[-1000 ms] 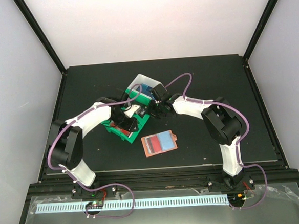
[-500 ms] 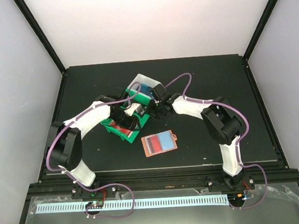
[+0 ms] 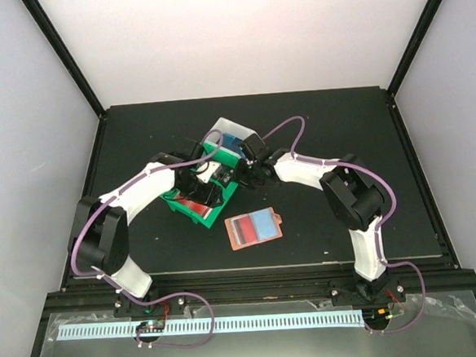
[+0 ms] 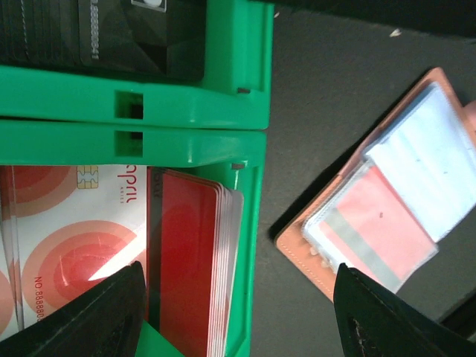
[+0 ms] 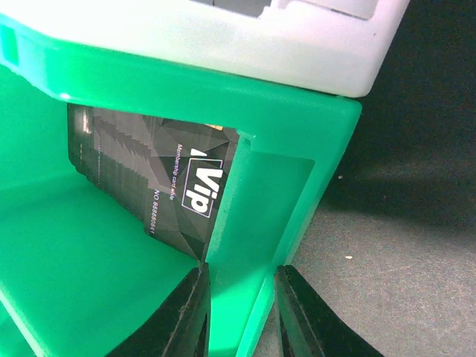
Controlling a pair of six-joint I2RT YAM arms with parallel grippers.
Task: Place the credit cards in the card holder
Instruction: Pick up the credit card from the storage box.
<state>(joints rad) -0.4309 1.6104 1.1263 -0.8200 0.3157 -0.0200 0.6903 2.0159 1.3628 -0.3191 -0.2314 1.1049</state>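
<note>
Spread wide since a second ago, the left gripper (image 4: 238,297) is held empty over the credit cards (image 4: 190,260) in the green bin (image 4: 186,97), its wall pinched by the right gripper (image 5: 239,297). One card must next be nipped for the open card holder (image 4: 387,216) alongside.

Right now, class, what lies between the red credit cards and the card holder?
Between the credit cards and the card holder: the green bin's wall, then bare black table, seen in the left wrist view.
</note>
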